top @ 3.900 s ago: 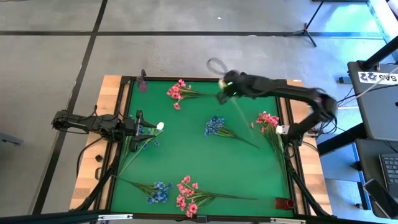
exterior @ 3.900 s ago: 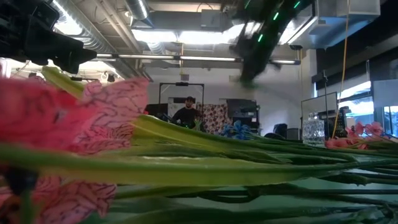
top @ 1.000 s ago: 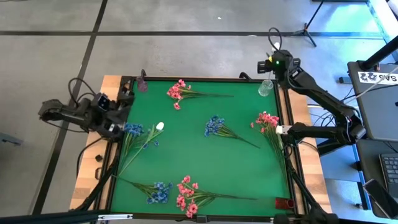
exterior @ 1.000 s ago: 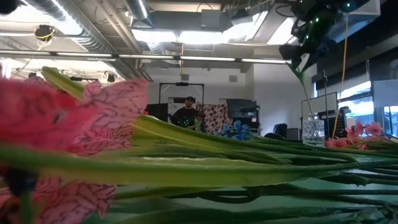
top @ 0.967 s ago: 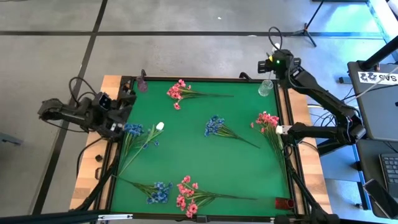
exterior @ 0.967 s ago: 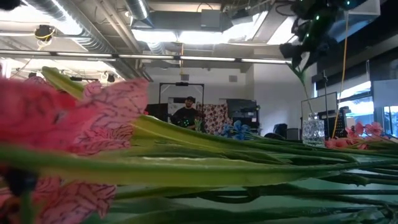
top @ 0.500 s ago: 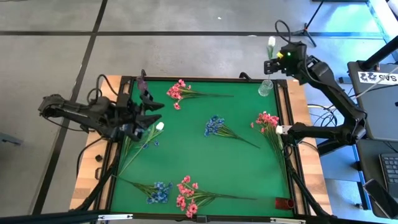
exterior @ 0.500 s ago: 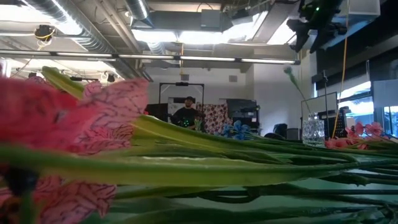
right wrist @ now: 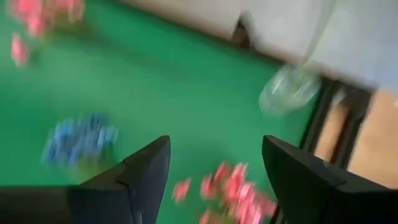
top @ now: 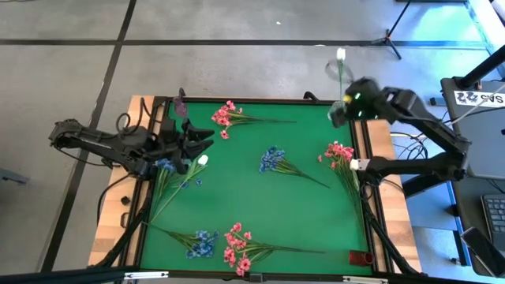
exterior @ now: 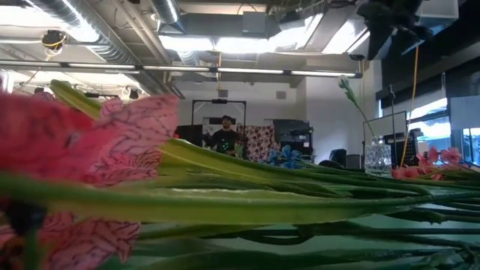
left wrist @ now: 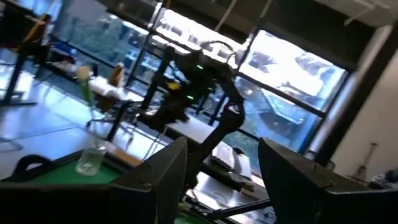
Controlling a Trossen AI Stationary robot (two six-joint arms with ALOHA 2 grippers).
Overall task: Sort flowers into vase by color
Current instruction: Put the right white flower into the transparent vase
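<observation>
Since half a second ago the right gripper (top: 338, 113) has moved from beyond the far edge to above the far right corner of the green mat (top: 252, 201), leaving the white bud flower (top: 341, 55) standing in the clear glass vase (top: 338, 109); the left gripper (top: 207, 140) has edged a little further over the mat's left side. Both grippers are part open and hold nothing: the right wrist view shows its two dark fingers (right wrist: 140, 177) apart over the mat and its flowers, and the left wrist view likewise shows its fingers (left wrist: 163, 171) parted on air. On the mat lie pink sprays (top: 224, 117) at the far side, at the right edge and at the near edge, blue sprays (top: 272, 158) in the middle, at the near left and under the left gripper, and a second white bud (top: 203, 159) just beside that gripper. The only legible writing is on a white label (top: 481, 99) on a black case right of the table, reading roughly "SVS". The low view shows the flower's stem (exterior: 354, 105) rising tilted out of the vase, and a person (exterior: 226, 135) seated far back in the room. The left wrist view shows the vase and bud from across the table, with the right arm behind.
</observation>
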